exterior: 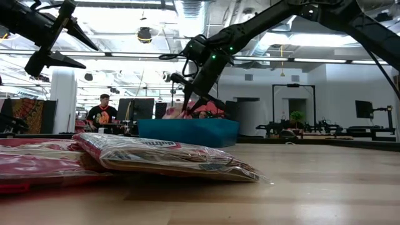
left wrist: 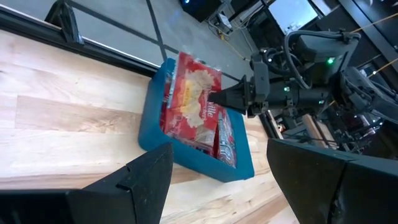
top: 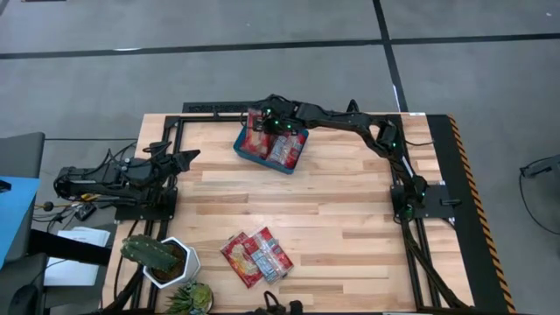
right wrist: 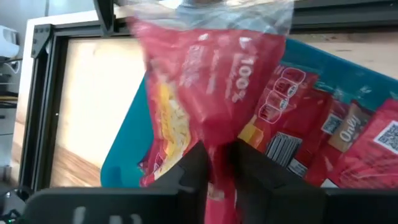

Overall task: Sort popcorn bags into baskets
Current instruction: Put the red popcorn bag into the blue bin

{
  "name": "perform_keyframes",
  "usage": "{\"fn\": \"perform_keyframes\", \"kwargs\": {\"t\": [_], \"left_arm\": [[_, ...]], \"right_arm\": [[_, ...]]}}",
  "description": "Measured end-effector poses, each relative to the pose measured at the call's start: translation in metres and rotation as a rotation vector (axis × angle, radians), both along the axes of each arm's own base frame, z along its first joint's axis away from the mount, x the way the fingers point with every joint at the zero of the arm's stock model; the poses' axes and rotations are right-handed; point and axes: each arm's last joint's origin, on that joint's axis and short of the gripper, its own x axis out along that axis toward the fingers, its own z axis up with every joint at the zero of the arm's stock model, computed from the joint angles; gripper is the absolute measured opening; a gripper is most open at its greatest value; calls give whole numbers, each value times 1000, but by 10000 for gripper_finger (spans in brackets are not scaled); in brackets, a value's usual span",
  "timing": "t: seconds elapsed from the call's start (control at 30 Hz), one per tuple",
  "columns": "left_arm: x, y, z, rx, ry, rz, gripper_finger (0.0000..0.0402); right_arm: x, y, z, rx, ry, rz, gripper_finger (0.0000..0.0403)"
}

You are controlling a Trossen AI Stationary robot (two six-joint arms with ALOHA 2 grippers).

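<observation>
The teal basket [top: 248, 150] stands near the table's far edge with several red popcorn bags [top: 284, 150] lying in it. My right gripper [top: 264, 128] is over the basket's far left corner, shut on one more red popcorn bag [left wrist: 193, 93] that stands up out of the basket [left wrist: 152, 118]. A small pile of red bags [top: 255, 256] lies flat on the table near its near edge, also seen in front in the low view as the pile [exterior: 156, 156]. My left gripper [left wrist: 217, 186] is open and waits at the table's left side [top: 185, 157]. My right gripper pinches the held bag between its two fingers [right wrist: 193, 168] on a gathered crease of red film [right wrist: 217, 140]. The fingers come slanting down from the table's right. The bag stands nearly upright, its clear end [right wrist: 205, 12] away from the fingers and its lower part inside the basket [right wrist: 124, 155].
A white pot with a cactus [top: 157, 258] stands at the near left corner, with a second small plant [top: 191, 297] beside it. Black frame rails [top: 210, 108] run along the table's far edge and both sides. A person [exterior: 102, 112] sits in the room beyond the table.
</observation>
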Motion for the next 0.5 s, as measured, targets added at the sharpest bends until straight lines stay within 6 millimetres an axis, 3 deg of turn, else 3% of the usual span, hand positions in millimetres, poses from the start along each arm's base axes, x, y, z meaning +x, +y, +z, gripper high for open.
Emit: {"fn": "perform_keyframes", "kwargs": {"t": [0.2,0.37,0.5], "left_arm": [[0,0,0,6,6,-2,250],[0,0,0,13,13,-4,250],[0,0,0,14,13,-2,250]], "right_arm": [[-2,-1,2,-34,22,80,150],[-12,-2,28,-109,23,174,182],[-13,-1,42,-239,29,225,179]]}}
